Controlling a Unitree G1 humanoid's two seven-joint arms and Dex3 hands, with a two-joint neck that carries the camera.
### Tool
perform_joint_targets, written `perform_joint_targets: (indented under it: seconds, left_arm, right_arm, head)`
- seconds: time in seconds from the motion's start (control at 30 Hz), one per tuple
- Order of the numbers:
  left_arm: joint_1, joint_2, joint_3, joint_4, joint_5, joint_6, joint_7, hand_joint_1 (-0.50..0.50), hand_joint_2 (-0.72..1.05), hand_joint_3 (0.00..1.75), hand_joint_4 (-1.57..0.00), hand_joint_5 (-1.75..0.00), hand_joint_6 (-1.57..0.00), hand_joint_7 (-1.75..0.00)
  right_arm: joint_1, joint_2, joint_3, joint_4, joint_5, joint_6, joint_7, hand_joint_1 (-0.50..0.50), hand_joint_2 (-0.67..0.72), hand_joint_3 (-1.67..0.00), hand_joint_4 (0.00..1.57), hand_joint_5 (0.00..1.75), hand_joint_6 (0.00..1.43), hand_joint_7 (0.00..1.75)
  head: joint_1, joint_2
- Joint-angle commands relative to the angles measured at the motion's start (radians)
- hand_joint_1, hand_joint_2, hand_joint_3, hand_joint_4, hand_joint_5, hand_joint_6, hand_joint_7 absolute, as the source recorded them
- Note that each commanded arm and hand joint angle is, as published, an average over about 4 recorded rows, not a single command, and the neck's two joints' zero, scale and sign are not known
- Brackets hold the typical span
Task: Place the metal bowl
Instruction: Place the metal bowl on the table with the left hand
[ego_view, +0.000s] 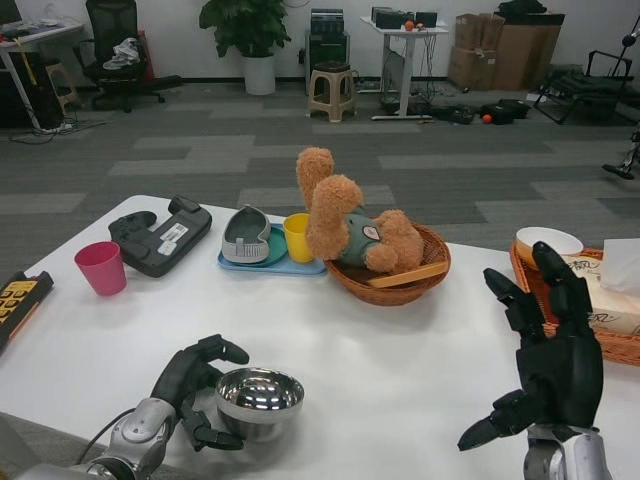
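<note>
A shiny metal bowl (259, 401) is held tilted over the white table (400, 370) near its front edge. My left hand (195, 388) grips it from the left, fingers curled around its rim and side. At the right, my right hand (545, 350) is raised above the table with its fingers spread and nothing in it.
A wicker basket (395, 280) holds a brown teddy bear (355, 220). A blue tray (275, 262) carries a grey shoe-like object (246, 236) and a yellow cup (298, 236). A pink cup (101, 267) and black game controller (160, 234) sit at left. An orange basket (590, 300) with a white bowl and tissues is at right.
</note>
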Motion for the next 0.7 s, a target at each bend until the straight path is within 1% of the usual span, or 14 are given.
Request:
perform_joint_targets:
  seconds: [0.03, 0.07, 0.1, 0.17, 0.2, 0.27, 0.37, 0.5, 0.63, 0.7]
  left_arm:
    - [0.024, 0.002, 0.002, 0.013, -0.01, 0.006, -0.015, -0.5, 0.83, 0.79, -0.06, -1.75, -0.13, -1.08]
    - [0.024, 0.002, 0.002, 0.013, -0.01, 0.006, -0.02, -0.5, 0.8, 0.79, -0.04, -1.75, -0.07, -0.98]
    - [0.024, 0.002, 0.003, 0.013, -0.01, 0.007, -0.025, -0.5, 0.76, 0.79, -0.02, -1.75, 0.0, -0.82]
    - [0.023, 0.002, 0.005, 0.013, -0.01, 0.007, -0.038, -0.5, 0.72, 0.79, 0.0, -1.75, 0.0, -0.59]
    - [0.023, 0.002, 0.007, 0.013, -0.01, 0.007, -0.044, -0.5, 0.69, 0.79, 0.0, -1.75, 0.0, -0.51]
    - [0.023, 0.002, 0.01, 0.013, -0.011, 0.007, -0.055, -0.5, 0.69, 0.79, 0.0, -1.75, 0.0, -0.44]
    - [0.023, 0.0, 0.02, 0.013, -0.026, 0.009, -0.076, -0.5, 0.69, 0.79, 0.0, -1.75, 0.0, -0.42]
    - [0.024, -0.002, 0.024, 0.014, -0.077, 0.01, -0.098, -0.5, 0.69, 0.79, 0.0, -1.75, 0.0, -0.42]
    - [0.031, -0.002, 0.047, 0.014, -0.103, 0.004, -0.117, -0.5, 0.69, 0.79, 0.0, -1.75, 0.0, -0.42]
    - [0.035, -0.002, 0.049, 0.013, -0.115, -0.005, -0.121, -0.5, 0.69, 0.79, 0.0, -1.64, 0.0, -0.42]
  right_arm:
    - [-0.013, 0.003, -0.001, 0.002, 0.005, -0.011, 0.0, 0.17, 0.66, -0.16, 0.46, 0.58, 0.0, 0.56]
    - [-0.013, 0.004, -0.001, 0.003, 0.005, -0.011, 0.0, 0.17, 0.66, -0.16, 0.46, 0.58, 0.0, 0.56]
    - [-0.013, 0.004, -0.001, 0.003, 0.005, -0.011, 0.0, 0.17, 0.66, -0.16, 0.46, 0.58, 0.0, 0.56]
    - [-0.013, 0.005, 0.0, 0.003, 0.005, -0.011, 0.0, 0.17, 0.66, -0.16, 0.46, 0.58, 0.0, 0.56]
    - [-0.013, 0.004, 0.0, 0.003, 0.005, -0.011, 0.0, 0.17, 0.66, -0.16, 0.46, 0.58, 0.0, 0.56]
    - [-0.013, 0.004, 0.0, 0.003, 0.005, -0.011, 0.0, 0.17, 0.66, -0.16, 0.46, 0.58, 0.0, 0.56]
    - [-0.013, 0.004, 0.002, 0.0, 0.005, -0.011, 0.0, 0.17, 0.66, -0.16, 0.46, 0.58, 0.0, 0.56]
    - [-0.013, 0.004, 0.004, -0.002, 0.005, -0.011, 0.0, 0.17, 0.66, -0.16, 0.46, 0.58, 0.0, 0.56]
    - [-0.012, 0.004, 0.005, -0.007, 0.005, -0.012, 0.001, 0.17, 0.66, -0.16, 0.46, 0.58, 0.0, 0.56]
    - [-0.012, 0.004, 0.005, -0.008, 0.005, -0.012, 0.001, 0.17, 0.66, -0.16, 0.46, 0.58, 0.0, 0.56]
  head:
    - [0.003, 0.001]
    - [0.004, 0.001]
    - [0.006, 0.001]
    - [0.006, -0.002]
    - [0.007, -0.003]
    - [0.008, -0.004]
    - [0.011, -0.003]
    - [0.017, -0.008]
    - [0.022, -0.01]
    - [0.026, -0.01]
